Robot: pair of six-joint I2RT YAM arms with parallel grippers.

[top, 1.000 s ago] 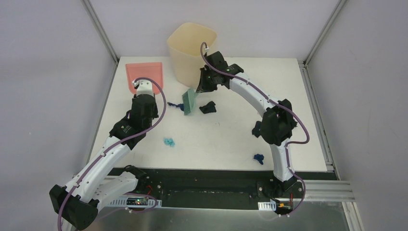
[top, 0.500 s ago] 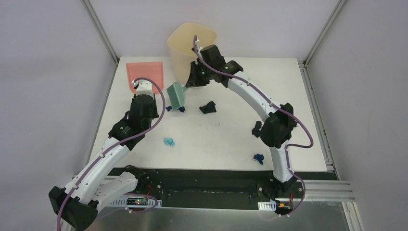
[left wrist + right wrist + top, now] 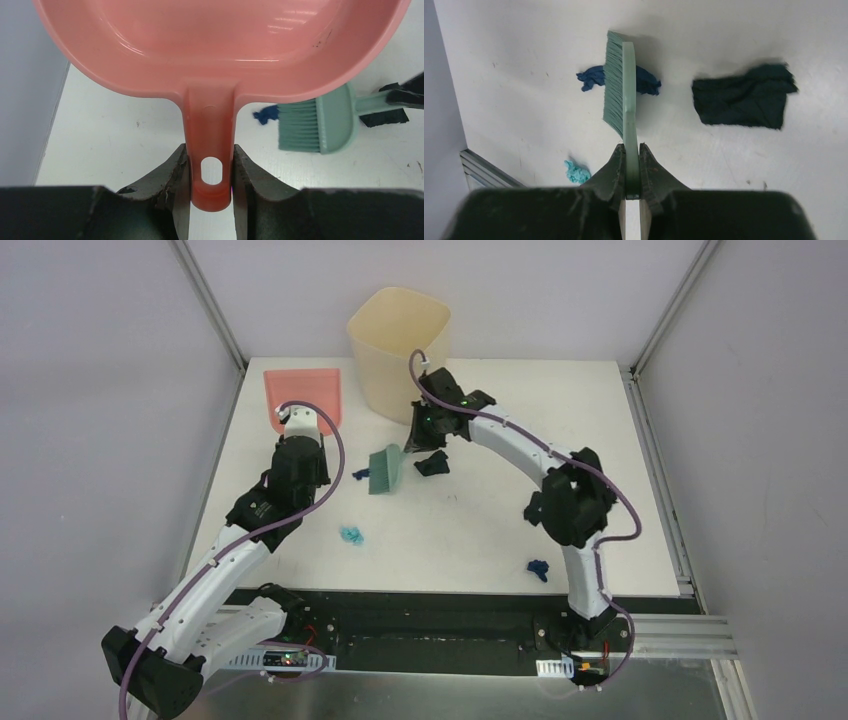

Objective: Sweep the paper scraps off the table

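My left gripper (image 3: 210,167) is shut on the handle of the pink dustpan (image 3: 220,45), which I hold above the table's (image 3: 600,420) far left. My right gripper (image 3: 631,162) is shut on the handle of the green brush (image 3: 620,90); its bristles face left, toward the dustpan. A dark blue paper scrap (image 3: 591,79) lies against the bristles, partly behind the brush. A black scrap (image 3: 741,100) lies right of the brush. In the top view a teal scrap (image 3: 351,535) sits mid-table and another dark blue one (image 3: 538,567) lies near the front edge.
A cream bin (image 3: 400,350) stands at the back of the table, just behind my right gripper. A dark scrap (image 3: 533,508) shows partly beside my right arm's elbow. Metal frame posts rise at the table's far corners.
The right gripper swung the brush left toward the dustpan, then brought it back down nearer the table's middle. The dark blue scrap shifted a little toward the front. The left arm and dustpan stayed put.
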